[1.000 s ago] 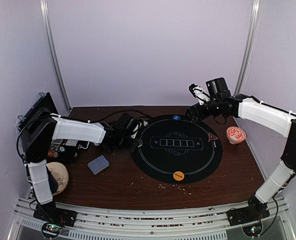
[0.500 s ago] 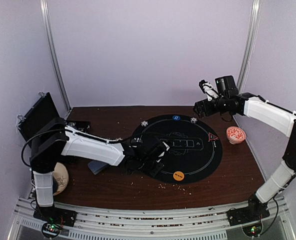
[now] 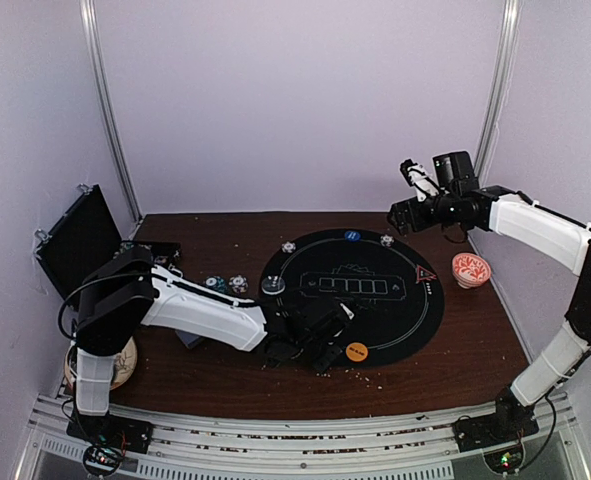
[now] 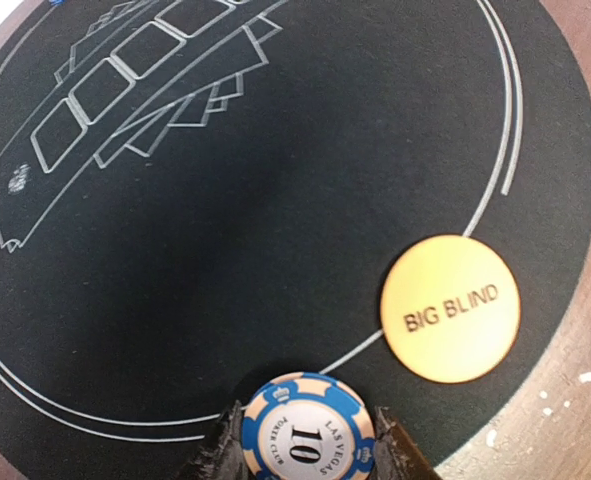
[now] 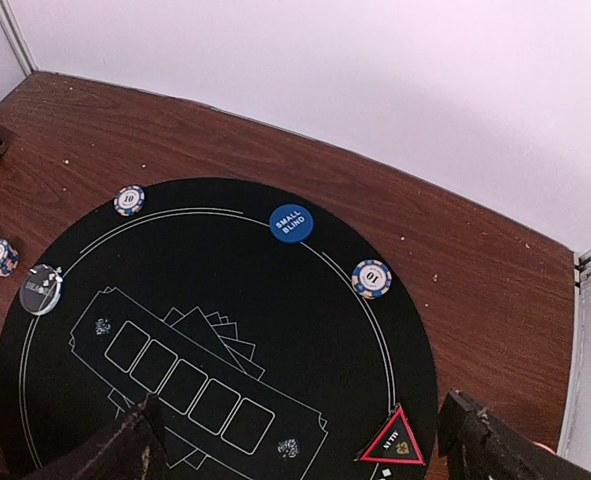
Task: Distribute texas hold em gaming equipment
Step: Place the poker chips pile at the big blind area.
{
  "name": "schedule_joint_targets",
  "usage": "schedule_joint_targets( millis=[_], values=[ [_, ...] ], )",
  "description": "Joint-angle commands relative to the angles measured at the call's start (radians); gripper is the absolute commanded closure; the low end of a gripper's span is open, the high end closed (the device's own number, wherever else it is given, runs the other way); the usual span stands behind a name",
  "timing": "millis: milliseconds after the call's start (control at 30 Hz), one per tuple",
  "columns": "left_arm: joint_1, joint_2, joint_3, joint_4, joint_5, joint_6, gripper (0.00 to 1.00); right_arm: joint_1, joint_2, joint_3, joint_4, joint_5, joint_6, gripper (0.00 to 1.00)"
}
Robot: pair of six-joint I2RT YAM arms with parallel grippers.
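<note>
- Since crossing from the desk's left side, the left jaws grip a blue-and-cream chip at the mat's near edge, beside the orange disc, likely ready to place.
- Right jaws gape, apparently empty, above the mat's far rim.

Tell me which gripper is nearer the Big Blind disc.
Left. The left gripper, shut on a chip, sits right beside the disc at the mat's near edge; the right gripper hangs open over the mat's far edge.
</note>
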Motion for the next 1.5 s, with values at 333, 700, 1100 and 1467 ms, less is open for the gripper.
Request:
schedule_joint_targets(
  millis=[333,700,1100,1467],
  values=[
    [-0.014,-0.015,-0.041,0.076,0.002,-0.025,0.74,-0.005,-0.041,-0.009,0.016,-0.023,0.009,0.04],
    [-0.033,0.02,0.004,0.063,0.052,0.022,0.73,-0.005,-0.043,-0.01,0.014,-0.033,0.01,0.05],
    [-0.034,0.04,0.032,0.05,-0.012,0.04,0.71,-0.005,-0.043,-0.01,0.012,-0.034,0.011,0.05],
    [-0.035,0.06,0.033,0.041,-0.027,0.035,0.68,-0.006,-0.043,-0.01,0.012,-0.04,0.011,0.05]
  ],
)
